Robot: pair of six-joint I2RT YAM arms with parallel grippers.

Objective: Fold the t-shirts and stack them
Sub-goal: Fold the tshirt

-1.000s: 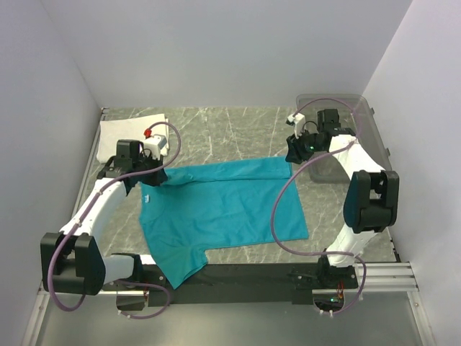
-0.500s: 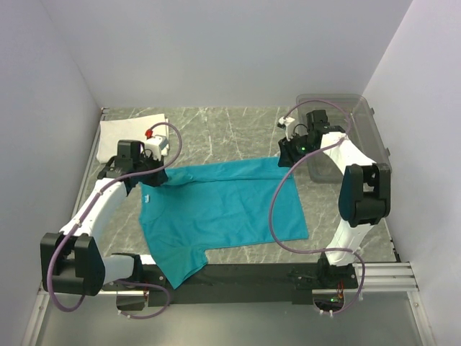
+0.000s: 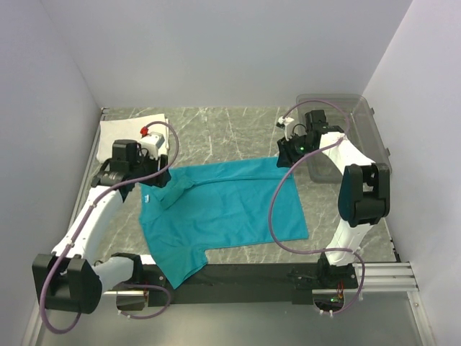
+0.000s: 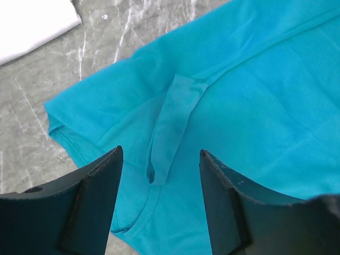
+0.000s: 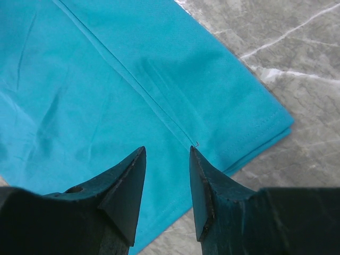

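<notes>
Teal t-shirt point(image 3: 223, 209) lying spread, left gripper point(image 4: 159, 155) hovering open, empty, over far-left sleeve, right gripper point(image 5: 167, 151) likewise over far-right corner

Bright, even light; soft shadows; sharp focus.

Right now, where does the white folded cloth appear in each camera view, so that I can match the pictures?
Top external: the white folded cloth lies at the far left corner of the table, beyond the left arm.
Left wrist: the cloth fills the upper left corner, cut by the picture's edge.
Right wrist: not in it.
Shared landmark: the teal t-shirt shows in all three views; its end under the left arm lies nearest the cloth.
</notes>
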